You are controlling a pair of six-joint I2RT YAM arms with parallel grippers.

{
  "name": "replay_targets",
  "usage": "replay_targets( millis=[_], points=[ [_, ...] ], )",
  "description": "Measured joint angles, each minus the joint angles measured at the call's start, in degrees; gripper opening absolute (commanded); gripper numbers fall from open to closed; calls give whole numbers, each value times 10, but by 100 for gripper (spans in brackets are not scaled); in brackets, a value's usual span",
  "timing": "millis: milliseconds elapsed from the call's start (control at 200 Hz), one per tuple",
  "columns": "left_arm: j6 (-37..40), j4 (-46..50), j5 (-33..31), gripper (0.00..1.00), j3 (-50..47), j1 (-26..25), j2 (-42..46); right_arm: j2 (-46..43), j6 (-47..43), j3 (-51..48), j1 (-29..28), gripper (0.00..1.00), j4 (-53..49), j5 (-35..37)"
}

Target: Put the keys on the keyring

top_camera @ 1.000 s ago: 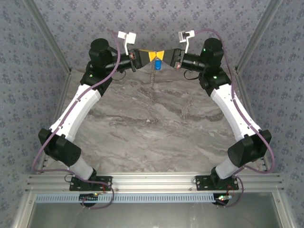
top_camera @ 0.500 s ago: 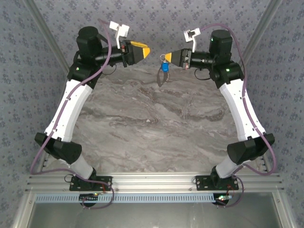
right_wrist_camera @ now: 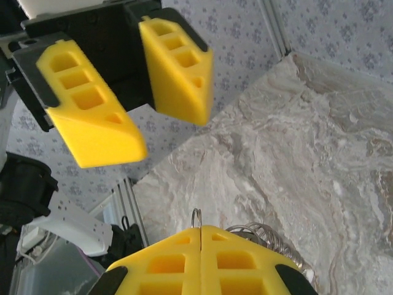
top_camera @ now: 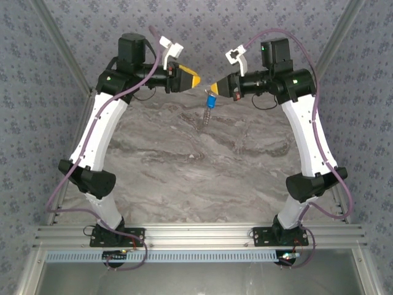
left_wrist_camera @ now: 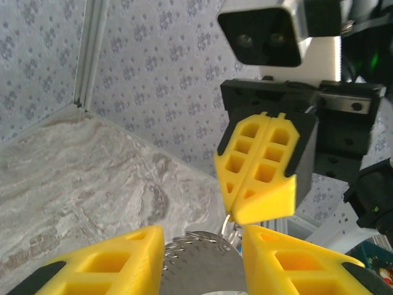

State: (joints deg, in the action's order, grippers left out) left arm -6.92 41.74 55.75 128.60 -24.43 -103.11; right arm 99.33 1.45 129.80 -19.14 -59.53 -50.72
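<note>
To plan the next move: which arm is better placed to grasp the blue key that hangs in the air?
Probably left. The right gripper is shut on the keyring, with the key hanging under it. The left gripper is open and faces it, close by.

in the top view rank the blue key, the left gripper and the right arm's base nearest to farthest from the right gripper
1. blue key: hanging just under the right gripper, on the keyring it pinches.
2. left gripper: facing it from the left, jaws open, not touching.
3. right arm's base: far off, bottom right of the view.
</note>
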Motion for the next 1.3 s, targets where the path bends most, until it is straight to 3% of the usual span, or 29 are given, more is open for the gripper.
replay_targets(
  millis=[350,1299],
  points=[
    [40,46,4,36,0,-16,-1,5,-39,16,-19,0,-56,36],
    [71,92,15,27,0,-37,-5,11,-41,17,-24,0,-57,40]
  ],
)
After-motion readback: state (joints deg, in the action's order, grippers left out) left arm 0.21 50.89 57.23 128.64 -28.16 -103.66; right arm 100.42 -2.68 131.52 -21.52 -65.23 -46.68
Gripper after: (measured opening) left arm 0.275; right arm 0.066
